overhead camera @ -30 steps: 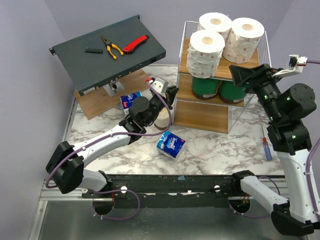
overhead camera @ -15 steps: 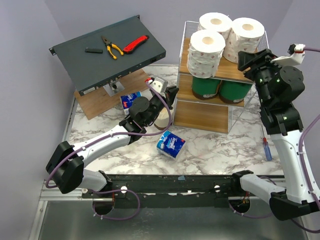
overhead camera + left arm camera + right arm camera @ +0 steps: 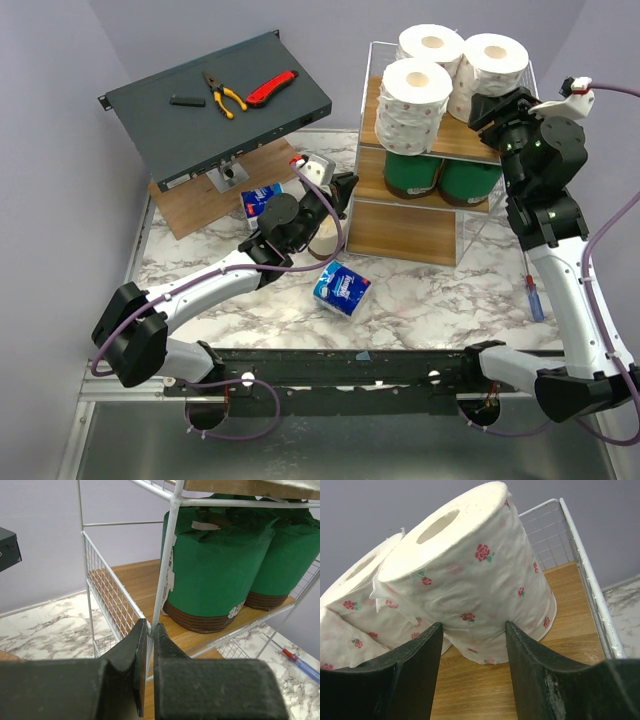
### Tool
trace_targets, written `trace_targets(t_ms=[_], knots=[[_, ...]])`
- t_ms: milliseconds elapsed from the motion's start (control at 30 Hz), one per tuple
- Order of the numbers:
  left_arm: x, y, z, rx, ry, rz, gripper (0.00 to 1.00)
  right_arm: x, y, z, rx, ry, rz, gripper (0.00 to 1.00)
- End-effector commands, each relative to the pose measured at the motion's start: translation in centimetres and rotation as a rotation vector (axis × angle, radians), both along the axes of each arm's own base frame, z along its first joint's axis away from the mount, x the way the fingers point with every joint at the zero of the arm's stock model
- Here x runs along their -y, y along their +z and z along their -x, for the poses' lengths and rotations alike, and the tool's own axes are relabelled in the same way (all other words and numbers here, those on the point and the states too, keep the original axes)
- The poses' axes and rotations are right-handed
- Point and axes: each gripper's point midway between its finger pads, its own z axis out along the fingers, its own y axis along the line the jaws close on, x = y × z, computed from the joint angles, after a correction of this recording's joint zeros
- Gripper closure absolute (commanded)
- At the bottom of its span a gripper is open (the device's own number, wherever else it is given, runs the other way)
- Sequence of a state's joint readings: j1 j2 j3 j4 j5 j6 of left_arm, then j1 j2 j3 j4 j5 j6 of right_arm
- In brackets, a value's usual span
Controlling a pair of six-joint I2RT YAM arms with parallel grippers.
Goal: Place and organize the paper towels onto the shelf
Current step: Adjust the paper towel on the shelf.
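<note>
The shelf (image 3: 440, 245) stands at the back right. Three white pink-print rolls sit on its top tier: one at the front left (image 3: 414, 95), one behind (image 3: 430, 45), one at the right (image 3: 493, 65). Two green-wrapped rolls (image 3: 412, 178) (image 3: 462, 183) stand on the middle tier. A cream roll (image 3: 326, 243) lies on the table under my left arm. Blue-and-white packs lie on the table (image 3: 341, 288) (image 3: 259, 199). My left gripper (image 3: 347, 188) (image 3: 150, 627) is shut on the shelf's front left wire post (image 3: 170, 555). My right gripper (image 3: 490, 105) (image 3: 473, 625) is open, its fingertips at the near face of the right-hand roll (image 3: 470, 560).
A slanted dark grey box (image 3: 215, 100) at the back left carries pliers (image 3: 222, 93) and a red knife (image 3: 271, 88), over a flat wooden board (image 3: 200, 205). A blue-handled screwdriver (image 3: 533, 290) lies right of the shelf, close to its wire sides.
My right arm has reached forward, bringing its open gripper up to the right-hand roll on the top tier. The left arm has not moved.
</note>
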State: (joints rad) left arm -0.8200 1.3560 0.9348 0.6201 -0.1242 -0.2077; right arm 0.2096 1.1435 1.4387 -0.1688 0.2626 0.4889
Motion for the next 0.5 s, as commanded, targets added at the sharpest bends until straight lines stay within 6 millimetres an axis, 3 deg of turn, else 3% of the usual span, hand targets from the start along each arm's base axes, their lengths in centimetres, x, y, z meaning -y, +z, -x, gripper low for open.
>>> trace_targets(t_ms=[0,200,467], knots=[[0.5,-0.2,0.6,-0.018,-0.029,0.01,1.0,-1.0,1.1,-0.8,0.033,0.044,-0.009,0.43],[0.5,-0.2,0.5,-0.016,-0.027,0.006,1.0,-1.6,1.1,-1.0,0.022,0.072,-0.003,0.43],[0.3,0.6,0.7,-0.003,-0.024,0.013,1.0,0.2,3.7,3.1,0.092,0.026,0.001,0.37]])
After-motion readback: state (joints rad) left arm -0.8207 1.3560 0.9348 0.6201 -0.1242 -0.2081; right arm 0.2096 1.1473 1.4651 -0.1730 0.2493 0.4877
